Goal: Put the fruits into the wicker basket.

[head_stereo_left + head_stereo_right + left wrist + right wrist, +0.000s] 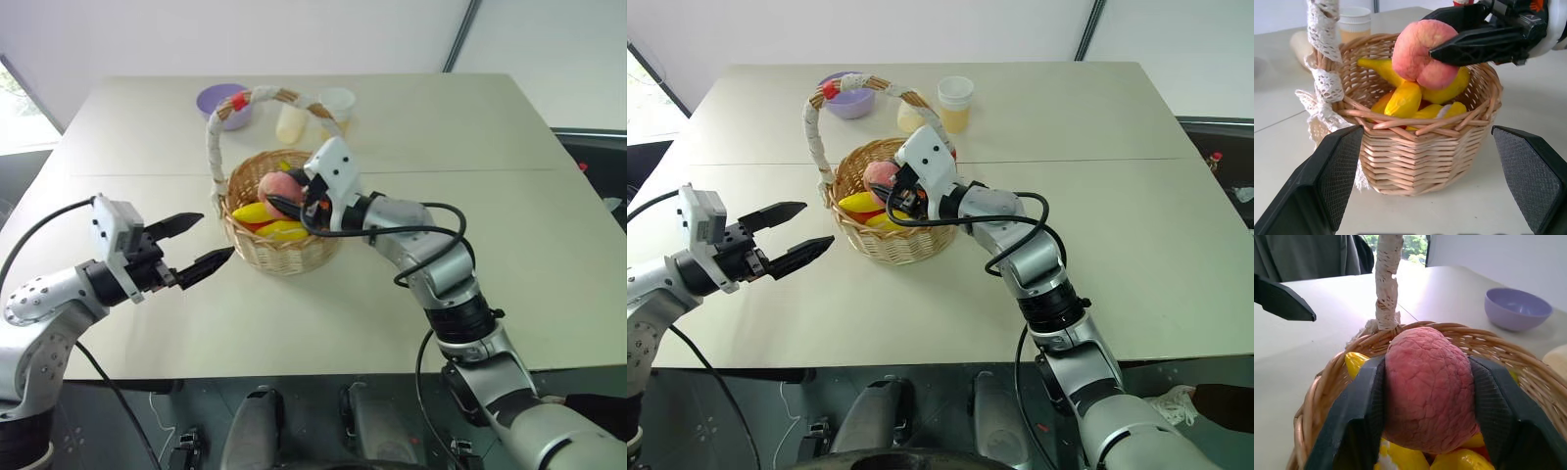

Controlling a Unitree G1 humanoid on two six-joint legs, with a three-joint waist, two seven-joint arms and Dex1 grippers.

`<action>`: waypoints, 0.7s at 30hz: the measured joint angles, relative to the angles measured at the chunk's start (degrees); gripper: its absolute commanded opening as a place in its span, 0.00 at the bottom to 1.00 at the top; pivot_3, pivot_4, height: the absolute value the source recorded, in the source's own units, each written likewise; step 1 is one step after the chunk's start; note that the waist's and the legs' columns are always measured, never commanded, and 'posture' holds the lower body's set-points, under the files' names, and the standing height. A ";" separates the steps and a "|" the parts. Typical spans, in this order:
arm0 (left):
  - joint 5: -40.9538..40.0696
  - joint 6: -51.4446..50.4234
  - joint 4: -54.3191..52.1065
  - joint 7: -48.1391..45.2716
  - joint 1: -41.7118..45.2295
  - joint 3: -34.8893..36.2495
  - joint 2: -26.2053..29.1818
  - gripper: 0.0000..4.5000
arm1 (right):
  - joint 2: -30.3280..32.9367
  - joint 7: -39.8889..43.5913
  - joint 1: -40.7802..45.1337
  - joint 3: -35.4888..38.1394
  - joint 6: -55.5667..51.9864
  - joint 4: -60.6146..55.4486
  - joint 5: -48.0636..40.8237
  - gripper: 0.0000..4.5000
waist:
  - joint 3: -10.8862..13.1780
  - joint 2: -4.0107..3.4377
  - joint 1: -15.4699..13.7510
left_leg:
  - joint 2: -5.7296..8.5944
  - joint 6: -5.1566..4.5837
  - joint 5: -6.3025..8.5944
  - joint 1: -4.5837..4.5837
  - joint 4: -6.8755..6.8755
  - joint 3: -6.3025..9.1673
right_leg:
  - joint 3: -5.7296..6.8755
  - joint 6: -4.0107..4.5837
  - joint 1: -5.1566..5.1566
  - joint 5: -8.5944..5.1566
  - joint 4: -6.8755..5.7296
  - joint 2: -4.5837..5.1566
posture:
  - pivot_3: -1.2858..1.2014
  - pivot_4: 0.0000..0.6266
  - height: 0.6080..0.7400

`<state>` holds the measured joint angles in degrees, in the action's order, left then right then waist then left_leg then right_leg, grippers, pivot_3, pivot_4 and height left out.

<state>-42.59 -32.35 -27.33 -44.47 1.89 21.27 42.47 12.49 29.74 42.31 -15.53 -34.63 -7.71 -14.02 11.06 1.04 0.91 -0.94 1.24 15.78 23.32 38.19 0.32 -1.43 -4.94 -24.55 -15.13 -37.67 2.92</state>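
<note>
From the head camera, your right claw [286, 199] sits over the wicker basket [279, 245] on the counter [490, 127], its two fingers closed on the peach [278, 184] just above the yellow fruit. The banana [255, 211] and lemon [284, 230] already lie inside the basket. Your left claw [192, 245] hangs just beside the basket, spread wide and holding nothing. Behind the basket stand a purple bowl [221, 103], a pale cream oblong object [290, 124] and a translucent cup [337, 103]. Through your left wrist camera, the basket stands between your own spread fingers [1332, 176], and the other claw's dark fingers pinch the peach above the rim. Through your right wrist camera, the peach is clamped between both pads [1369, 396], over the basket's opening, with yellow fruit beneath it.
</note>
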 measured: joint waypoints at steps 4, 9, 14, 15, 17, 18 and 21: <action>-0.91 -0.04 -1.02 0.93 -0.68 -0.03 -0.26 1.00 | 0.94 2.69 -0.67 0.78 2.69 -3.09 -0.90 0.98 | 0.00 -0.01 0.15 | -0.02 0.00 0.00 -0.02 -0.01 0.03 | 0.02 0.01 -0.01 0.00 -0.02 -0.13 | 0.52 0.24 1.00; -1.81 -0.08 -1.10 1.23 -0.40 -0.21 -0.34 1.00 | 10.61 12.03 -8.19 7.04 1.61 -15.04 -9.61 0.98 | -0.01 0.01 -0.46 | -0.03 -0.02 0.01 -0.02 -0.01 0.17 | 0.10 0.01 0.11 -0.01 0.04 -0.08 | 0.52 0.24 1.00; -1.90 -0.05 -0.58 1.17 1.71 -1.46 -0.93 1.00 | 16.19 12.70 -15.99 15.12 -2.83 -17.74 -15.01 0.98 | -0.01 0.02 0.28 | -0.01 -0.03 0.02 -0.15 0.00 -0.04 | -0.02 -0.02 0.18 0.00 0.14 -0.16 | 0.52 0.24 1.00; -1.92 -0.06 -0.53 1.17 2.54 -2.33 -1.43 1.00 | 16.02 11.40 -16.48 16.06 -2.71 -17.43 -14.81 0.98 | -0.01 0.01 0.37 | -0.03 -0.03 0.02 -0.19 0.00 -0.04 | -0.02 -0.01 0.19 0.00 0.11 -0.24 | 0.52 0.24 1.00; -2.11 -0.08 -0.51 1.18 3.77 -3.70 -2.50 1.00 | 14.23 8.06 -16.43 16.68 -1.93 -14.90 -13.53 0.98 | -0.01 0.02 0.53 | -0.08 -0.03 0.01 -0.26 0.00 -0.01 | -0.04 0.00 0.19 -0.01 0.02 -0.37 | 0.52 0.24 1.00; -2.13 -0.11 -0.50 1.18 4.15 -4.24 -2.71 1.00 | 13.13 6.64 -16.37 16.68 -1.45 -13.38 -12.87 0.98 | -0.01 0.02 0.57 | -0.08 -0.03 0.01 -0.28 -0.01 -0.01 | -0.05 0.02 0.18 -0.02 -0.07 -0.39 | 0.52 0.24 1.00; -2.12 -0.32 -0.24 1.24 5.38 -4.94 -3.23 1.00 | 8.79 2.34 -14.01 16.22 0.78 -6.97 -9.97 0.98 | -0.01 0.01 0.76 | -0.08 -0.01 0.00 -0.27 -0.01 -0.02 | -0.08 0.04 0.13 -0.03 -0.15 -0.40 | 0.52 0.24 1.00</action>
<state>-44.71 -32.66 -27.57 -43.23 7.28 16.33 39.24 21.28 32.08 28.30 0.70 -33.85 -14.68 -23.99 11.06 1.05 1.67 -1.01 1.23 15.78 23.04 38.18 0.30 -1.51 -4.89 -24.43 -15.16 -37.82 2.52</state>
